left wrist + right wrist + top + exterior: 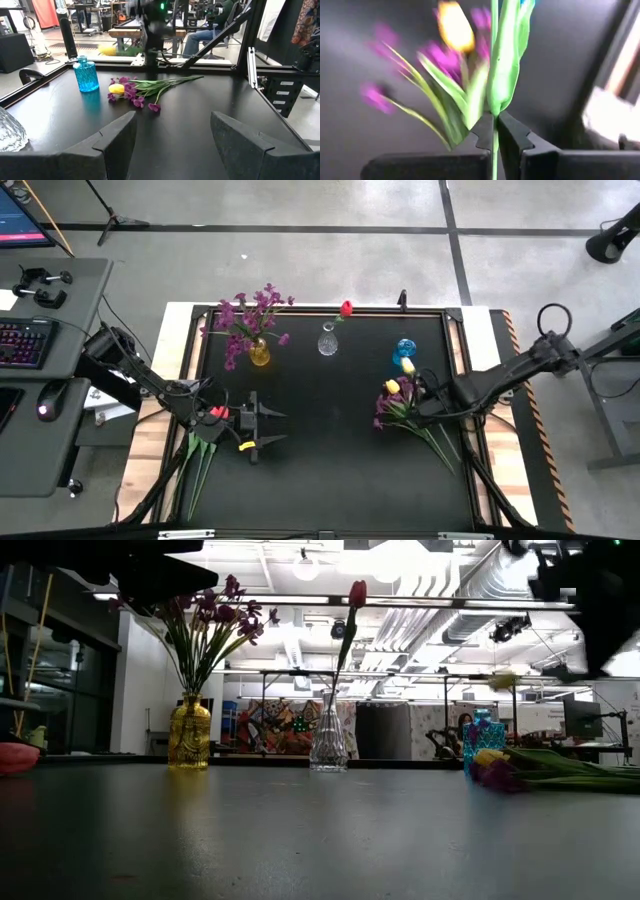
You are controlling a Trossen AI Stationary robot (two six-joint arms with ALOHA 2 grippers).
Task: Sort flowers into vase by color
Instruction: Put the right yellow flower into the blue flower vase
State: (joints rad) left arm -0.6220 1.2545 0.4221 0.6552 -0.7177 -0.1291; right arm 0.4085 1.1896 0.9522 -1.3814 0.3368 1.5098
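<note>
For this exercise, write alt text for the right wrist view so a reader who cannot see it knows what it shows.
The right end effector is shut on a thin green flower stem that rises between its two dark fingers. Behind it, blurred, lie a yellow tulip and purple sprays with green leaves on the black table.

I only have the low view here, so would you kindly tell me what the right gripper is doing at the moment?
Observer: The right gripper is shut on a green flower stem, above the flower pile on the table's right side.
Operator: Thanks. Which flower is it?
Observer: A yellow tulip, its head beside the blue vase.
Operator: And the left gripper?
Observer: The left gripper is open, empty, low near the table's left front, pointing toward the pile.
</note>
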